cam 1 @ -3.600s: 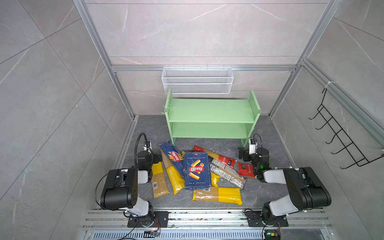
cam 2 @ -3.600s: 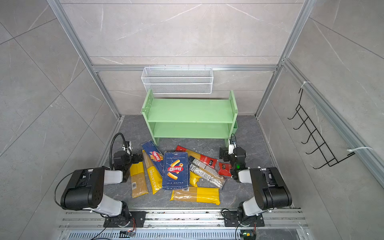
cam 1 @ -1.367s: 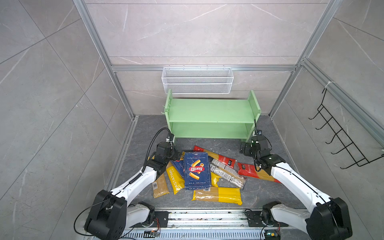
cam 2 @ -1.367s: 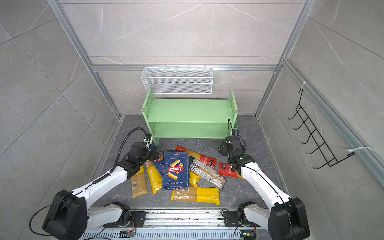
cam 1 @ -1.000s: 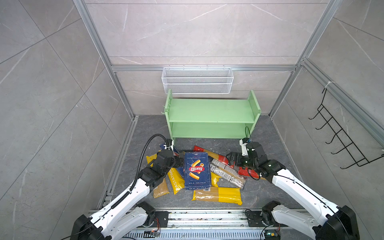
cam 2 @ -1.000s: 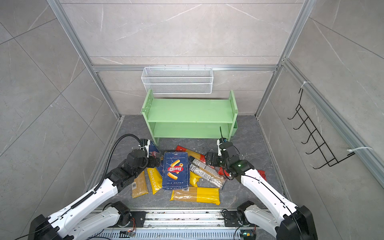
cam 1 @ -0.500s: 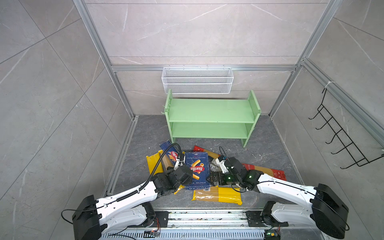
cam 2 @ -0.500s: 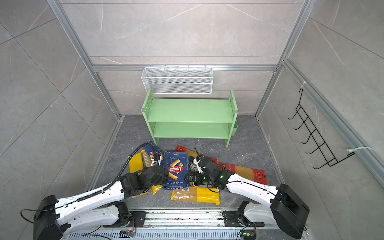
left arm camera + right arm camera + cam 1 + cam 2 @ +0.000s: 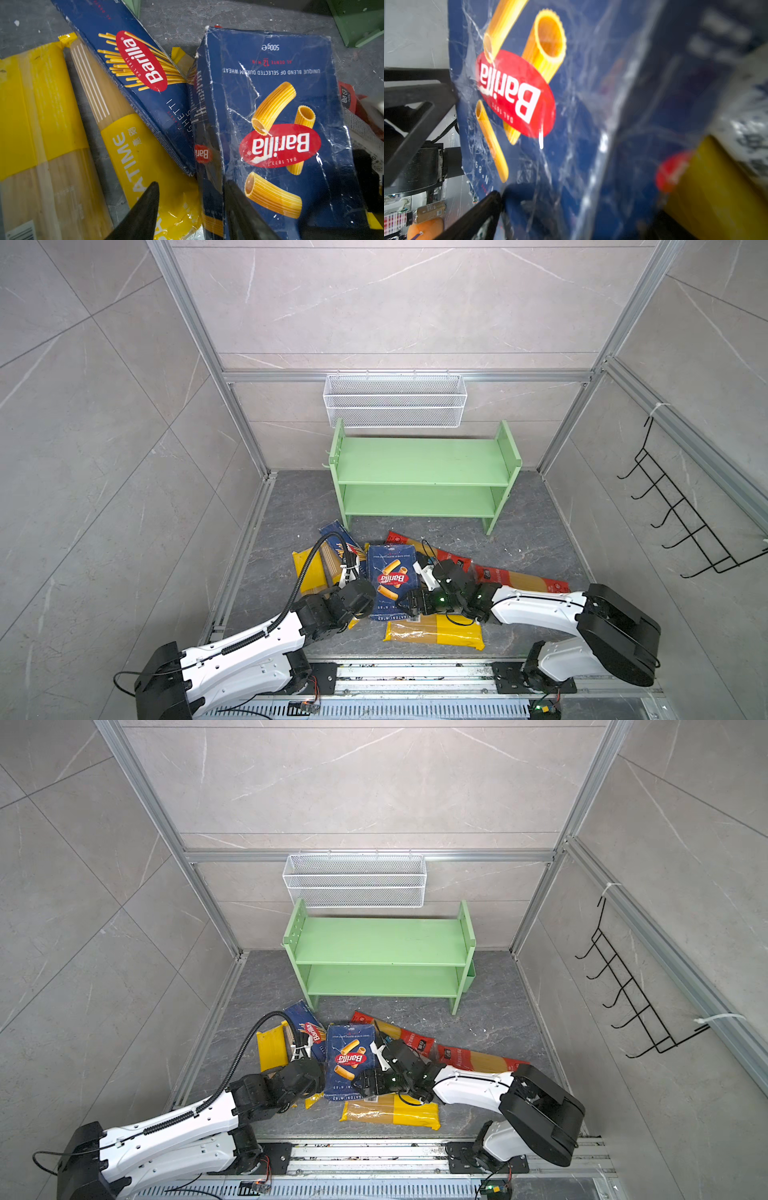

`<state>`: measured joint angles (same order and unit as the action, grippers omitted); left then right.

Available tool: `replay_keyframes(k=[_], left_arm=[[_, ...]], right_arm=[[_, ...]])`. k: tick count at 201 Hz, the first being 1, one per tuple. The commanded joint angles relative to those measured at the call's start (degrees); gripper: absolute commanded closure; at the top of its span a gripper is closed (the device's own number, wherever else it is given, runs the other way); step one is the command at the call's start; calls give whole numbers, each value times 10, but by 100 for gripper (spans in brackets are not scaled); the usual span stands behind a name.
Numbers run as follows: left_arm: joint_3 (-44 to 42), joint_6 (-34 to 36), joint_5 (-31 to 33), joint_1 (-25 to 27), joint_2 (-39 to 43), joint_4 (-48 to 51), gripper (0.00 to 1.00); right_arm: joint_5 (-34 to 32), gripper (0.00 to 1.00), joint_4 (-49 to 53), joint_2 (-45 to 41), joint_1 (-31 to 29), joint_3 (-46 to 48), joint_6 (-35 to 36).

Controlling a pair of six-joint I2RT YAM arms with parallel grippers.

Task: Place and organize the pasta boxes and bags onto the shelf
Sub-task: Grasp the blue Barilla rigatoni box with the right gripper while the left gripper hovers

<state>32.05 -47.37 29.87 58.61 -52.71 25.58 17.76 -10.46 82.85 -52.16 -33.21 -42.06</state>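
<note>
Left gripper (image 9: 192, 185) low, arm stretched flat from lower left, jaws partly apart astride left edge of rigatoni box (image 9: 390, 572); pinch cannot be told. Right gripper (image 9: 409, 605) spread wide at box's lower right corner. Box lies mid-pile, lower centre; bare bench (image 9: 449, 535) separates it from green shelf (image 9: 419, 460).

Both top views look down from high above the near edge toward the far shelf (image 9: 424, 460), sharing the whole scene. Both wrist views sit close on the wide box (image 9: 280, 128).
</note>
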Motion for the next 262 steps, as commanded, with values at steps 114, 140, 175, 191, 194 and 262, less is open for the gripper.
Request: replay_keyframes(k=[114,140,175,191,194,262], left_arm=[[-63,-71,-8,-12,23,-7,76],[-59,-71,-9,-12,1,-17,71],[-72,-75,-18,-13,-19,-63,69],[-70,-74,-21,-12,-31,-69,69],[-70,-74,-22,-12,-34,-69,69],[-57,-62,-25,-12,-67,-84,73]], right_arm=[[59,0,-136,87,-3,31,-1],[70,0,-154,91,-2,32,-6],[93,0,-209,104,2,40,-29],[106,0,-234,115,8,44,-41],[108,0,-238,117,9,44,-43],[148,1,-314,151,29,52,-82]])
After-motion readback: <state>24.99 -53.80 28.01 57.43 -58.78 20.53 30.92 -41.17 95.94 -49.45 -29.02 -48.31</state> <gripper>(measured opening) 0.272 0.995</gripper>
